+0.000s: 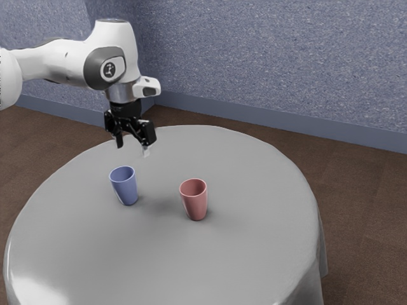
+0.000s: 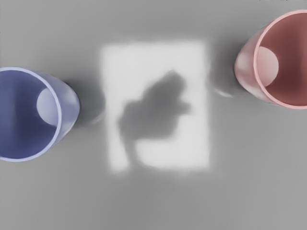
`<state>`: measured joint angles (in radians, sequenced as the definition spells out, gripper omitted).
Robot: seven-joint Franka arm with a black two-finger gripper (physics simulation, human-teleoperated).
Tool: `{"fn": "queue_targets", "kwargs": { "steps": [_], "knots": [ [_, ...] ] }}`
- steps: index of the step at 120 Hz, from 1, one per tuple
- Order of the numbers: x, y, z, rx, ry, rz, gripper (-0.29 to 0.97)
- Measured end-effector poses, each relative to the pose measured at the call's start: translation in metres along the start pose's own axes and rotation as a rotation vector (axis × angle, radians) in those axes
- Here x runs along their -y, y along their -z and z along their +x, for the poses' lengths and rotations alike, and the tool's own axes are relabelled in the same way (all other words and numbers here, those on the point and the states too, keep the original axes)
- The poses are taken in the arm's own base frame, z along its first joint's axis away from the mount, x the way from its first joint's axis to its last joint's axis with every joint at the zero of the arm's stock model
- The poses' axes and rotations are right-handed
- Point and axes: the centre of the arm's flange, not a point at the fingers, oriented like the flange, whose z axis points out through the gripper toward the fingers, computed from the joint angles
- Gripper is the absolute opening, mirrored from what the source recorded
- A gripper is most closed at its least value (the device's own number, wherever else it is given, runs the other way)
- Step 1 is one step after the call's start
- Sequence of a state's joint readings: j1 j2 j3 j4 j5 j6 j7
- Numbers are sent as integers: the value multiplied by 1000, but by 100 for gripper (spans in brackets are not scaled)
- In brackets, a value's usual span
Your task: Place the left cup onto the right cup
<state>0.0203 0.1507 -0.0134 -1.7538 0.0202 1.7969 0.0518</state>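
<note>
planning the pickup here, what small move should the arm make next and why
Probably shift the open jaws over the blue cup and begin lowering toward its rim. They hang empty above the table, behind that cup. The wrist view looks down between the two cups, not at the blue one. The blue cup and the pink cup stand upright and apart.

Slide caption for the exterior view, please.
Open gripper hovers above a blue cup and a pink cup, upright and apart on a grey table.

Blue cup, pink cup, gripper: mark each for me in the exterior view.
blue cup (image 1: pixel 126 190): exterior view, on its outer wall.
pink cup (image 1: pixel 194 203): exterior view, on its outer wall.
gripper (image 1: pixel 132 149): exterior view, midway between its open fingertips.
</note>
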Motion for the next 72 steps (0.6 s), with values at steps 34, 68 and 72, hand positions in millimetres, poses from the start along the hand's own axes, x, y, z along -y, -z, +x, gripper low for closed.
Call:
{"fn": "queue_targets", "kwargs": {
  "steps": [34,68,72],
  "knots": [
    [14,-27,9,2,23,-3,68],
    [28,-53,11,16,44,-5,67],
    [31,-57,12,18,48,-4,66]
  ]
}}
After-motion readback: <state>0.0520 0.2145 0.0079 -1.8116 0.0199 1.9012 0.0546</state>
